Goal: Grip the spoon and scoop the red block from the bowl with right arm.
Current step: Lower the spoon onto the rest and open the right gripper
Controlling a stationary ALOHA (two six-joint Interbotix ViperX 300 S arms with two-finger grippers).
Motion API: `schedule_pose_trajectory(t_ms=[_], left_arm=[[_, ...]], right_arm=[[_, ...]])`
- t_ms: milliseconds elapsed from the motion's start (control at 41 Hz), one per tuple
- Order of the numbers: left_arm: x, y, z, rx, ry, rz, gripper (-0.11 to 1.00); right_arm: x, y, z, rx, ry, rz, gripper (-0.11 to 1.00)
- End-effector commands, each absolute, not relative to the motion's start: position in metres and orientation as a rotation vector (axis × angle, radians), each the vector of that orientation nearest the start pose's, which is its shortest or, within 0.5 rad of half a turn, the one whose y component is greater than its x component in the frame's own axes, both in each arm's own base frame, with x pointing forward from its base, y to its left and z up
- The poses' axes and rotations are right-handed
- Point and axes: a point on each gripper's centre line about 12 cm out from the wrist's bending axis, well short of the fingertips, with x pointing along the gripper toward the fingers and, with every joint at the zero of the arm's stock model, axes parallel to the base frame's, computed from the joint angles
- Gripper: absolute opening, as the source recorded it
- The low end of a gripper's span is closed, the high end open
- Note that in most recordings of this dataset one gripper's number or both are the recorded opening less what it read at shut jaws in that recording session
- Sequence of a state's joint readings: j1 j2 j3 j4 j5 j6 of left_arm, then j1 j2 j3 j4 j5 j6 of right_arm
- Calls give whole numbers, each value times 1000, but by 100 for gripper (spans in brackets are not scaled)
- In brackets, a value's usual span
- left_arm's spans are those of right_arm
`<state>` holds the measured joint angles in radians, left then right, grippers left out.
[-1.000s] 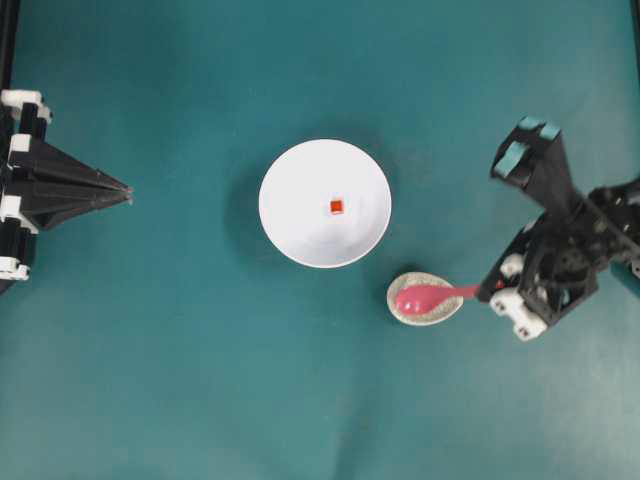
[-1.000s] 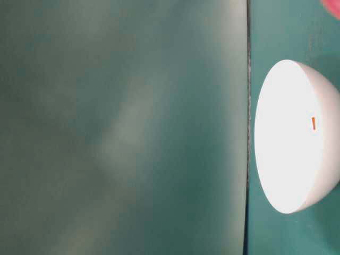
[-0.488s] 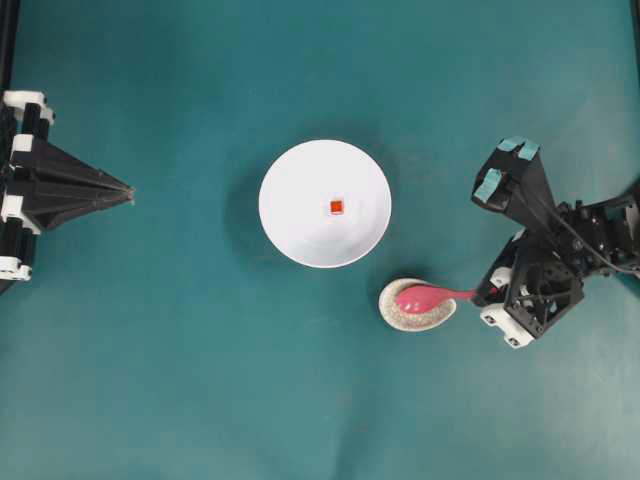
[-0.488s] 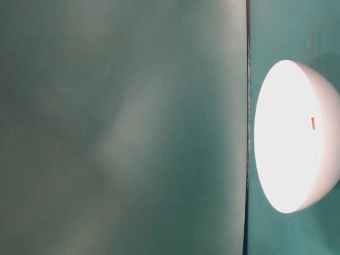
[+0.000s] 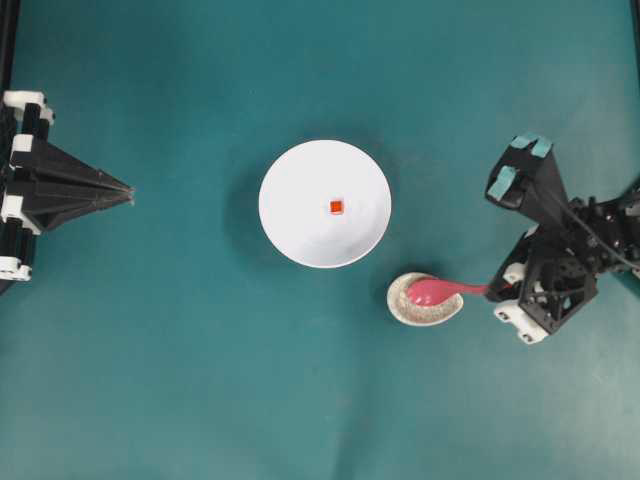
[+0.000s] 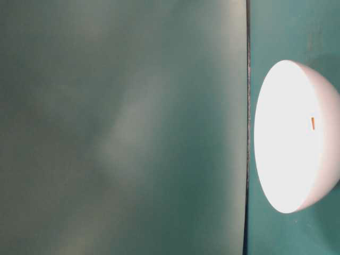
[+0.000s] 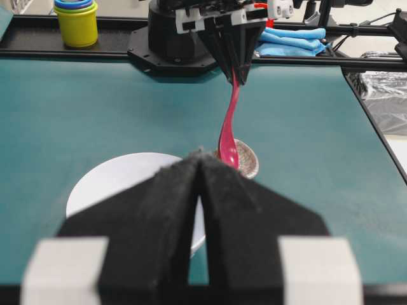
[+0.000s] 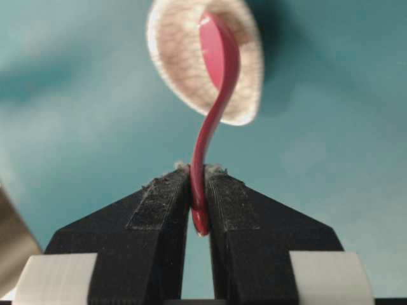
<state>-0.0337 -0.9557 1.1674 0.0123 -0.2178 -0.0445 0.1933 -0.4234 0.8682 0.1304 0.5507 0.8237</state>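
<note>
The white bowl (image 5: 300,215) sits mid-table with the tiny red block (image 5: 337,207) inside it; the block also shows in the table-level view (image 6: 312,123). The pink-red spoon (image 5: 438,291) has its scoop over the small speckled dish (image 5: 408,308), right of and below the bowl. My right gripper (image 5: 497,289) is shut on the spoon's handle end (image 8: 200,216); the spoon (image 8: 216,70) curves away to the dish (image 8: 175,44). In the left wrist view the spoon (image 7: 229,127) hangs tilted from the right gripper. My left gripper (image 5: 128,190) is shut and empty at the far left.
Teal mat covers the table. Beyond the table's edge in the left wrist view are stacked coloured cups (image 7: 76,19) and a blue cloth (image 7: 289,41).
My right gripper, holding the spoon, shifted left half a second ago and has now moved back right; the spoon's scoop rides lower over the speckled dish. The left arm has not moved.
</note>
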Motion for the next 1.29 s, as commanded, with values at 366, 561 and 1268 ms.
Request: schedule_pose_trajectory(t_ms=[366, 561, 1268], left_arm=[[203, -8, 298, -30, -42, -41, 0], [203, -8, 298, -30, -44, -41, 0], [203, -8, 299, -32, -44, -41, 0]], right_arm=[[255, 59, 207, 789, 992, -216, 26], [251, 58, 203, 775, 1024, -231, 51], [244, 75, 182, 316, 821, 33, 54]])
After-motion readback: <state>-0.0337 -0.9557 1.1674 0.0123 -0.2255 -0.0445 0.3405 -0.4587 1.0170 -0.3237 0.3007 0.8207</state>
